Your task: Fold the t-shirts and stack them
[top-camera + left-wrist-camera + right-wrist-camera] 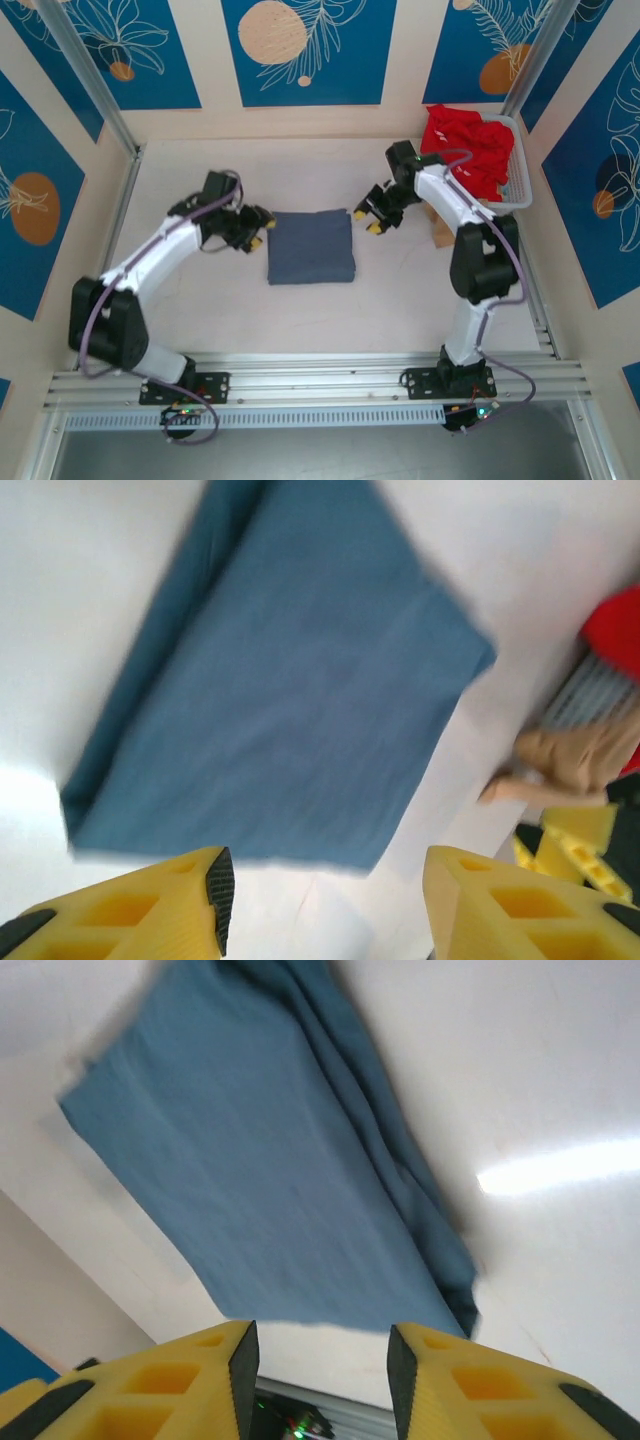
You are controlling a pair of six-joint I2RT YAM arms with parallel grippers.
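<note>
Jaws part open, empty on left gripper [262,228] and right gripper [366,220], flanking the folded blue shirt [311,246] on the table [300,320]. Red shirts [465,150] fill the basket [521,190]; advise lifting one alone by its edge.

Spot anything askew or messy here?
Nothing alarming. The blue-grey t-shirt lies folded flat and roughly square on the table; the red t-shirts sit crumpled in a heap in the white basket.

Left arm [150,255] bends inward, left claw [260,228] low, jaws part open. Right arm [455,205] folds down opposite, right claw [370,214] parted too, yellow fingers [180,1380] apart.
</note>
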